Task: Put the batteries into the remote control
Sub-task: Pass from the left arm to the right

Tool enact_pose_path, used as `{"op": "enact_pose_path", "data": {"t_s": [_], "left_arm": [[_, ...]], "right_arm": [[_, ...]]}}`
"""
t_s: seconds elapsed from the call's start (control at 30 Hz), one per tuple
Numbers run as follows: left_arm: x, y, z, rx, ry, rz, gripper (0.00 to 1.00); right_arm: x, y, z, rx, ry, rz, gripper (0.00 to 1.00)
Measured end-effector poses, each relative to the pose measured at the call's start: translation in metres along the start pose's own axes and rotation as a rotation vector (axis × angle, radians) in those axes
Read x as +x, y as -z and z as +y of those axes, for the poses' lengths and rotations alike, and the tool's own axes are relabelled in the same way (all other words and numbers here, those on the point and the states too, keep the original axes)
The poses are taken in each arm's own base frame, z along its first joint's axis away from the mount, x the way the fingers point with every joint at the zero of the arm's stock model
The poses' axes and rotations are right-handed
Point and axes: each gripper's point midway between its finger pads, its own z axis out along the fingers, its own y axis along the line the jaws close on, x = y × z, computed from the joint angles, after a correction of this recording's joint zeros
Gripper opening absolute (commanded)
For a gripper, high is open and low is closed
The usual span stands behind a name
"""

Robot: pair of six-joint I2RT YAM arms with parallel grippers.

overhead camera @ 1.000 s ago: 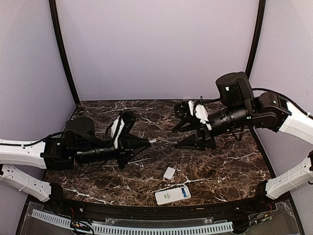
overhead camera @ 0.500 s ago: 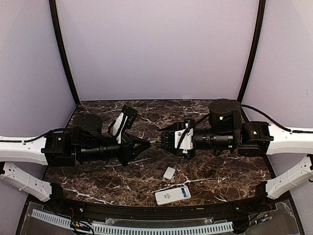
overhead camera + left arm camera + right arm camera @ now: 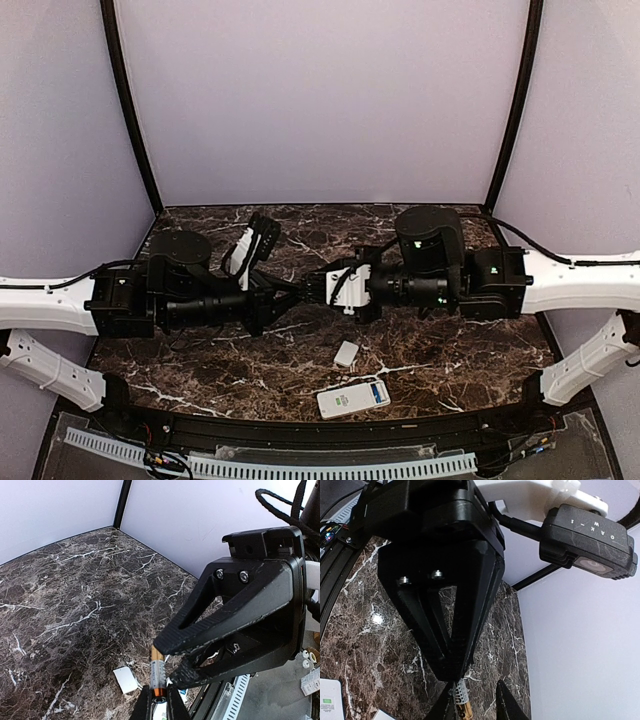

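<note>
Grey battery (image 3: 157, 675) between left fingertips (image 3: 145, 707) (right gripper (image 3: 476, 705) astride).

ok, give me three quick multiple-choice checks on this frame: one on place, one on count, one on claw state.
1. Where on the table is the remote?
A. In the far left corner
B. Near the front edge
C. Against the back wall

2. How many white items lie on the table?
A. One
B. Two
C. Four

3. What is the left claw doing?
A. Open and empty
B. Shut on the remote
C. Shut on a battery

Answers:
1 B: the top view shows it flat on the marble by the near edge.
2 B: only the remote and the smaller cover plate lie there.
3 C: the left wrist view shows the battery pinched between its fingers.
</note>
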Motion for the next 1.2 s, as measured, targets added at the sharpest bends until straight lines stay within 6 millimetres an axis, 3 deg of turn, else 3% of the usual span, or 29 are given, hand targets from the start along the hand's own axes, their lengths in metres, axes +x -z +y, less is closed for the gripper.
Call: {"op": "enact_pose_path", "data": {"t_s": [0.43, 0.77, 0.87, 0.93, 0.97, 1.03, 1.1, 1.2], "left_arm": [[0.0, 0.0, 0.001, -0.004, -0.001, -0.002, 0.0], [0.0, 0.0, 0.0, 0.001, -0.001, 0.0, 0.0], [0.0, 0.0, 0.0, 0.003, -0.002, 0.001, 0.0], [0.0, 0.0, -0.001, 0.005, -0.003, 0.001, 0.24], [0.0, 0.0, -0.001, 0.006, -0.007, 0.0, 0.48], [-0.003, 0.0, -0.003, 0.017, -0.021, -0.011, 0.7], [-0.008, 0.003, -0.006, 0.037, -0.034, -0.044, 0.77], [-0.015, 0.021, -0.007, 0.068, -0.069, -0.124, 0.76]], "right_arm": [[0.013, -0.005, 0.007, -0.019, 0.045, 0.057, 0.19], [0.02, -0.012, 0.013, -0.031, 0.06, 0.084, 0.0], [0.021, -0.012, 0.013, -0.031, 0.051, 0.086, 0.0], [0.021, -0.012, 0.013, -0.031, 0.041, 0.086, 0.0], [0.021, -0.012, 0.013, -0.031, 0.029, 0.086, 0.0], [0.02, -0.012, 0.012, -0.028, -0.006, 0.086, 0.0], [0.019, -0.01, 0.013, -0.032, -0.072, 0.083, 0.0], [0.012, -0.002, 0.01, -0.043, -0.197, 0.05, 0.0]]}}
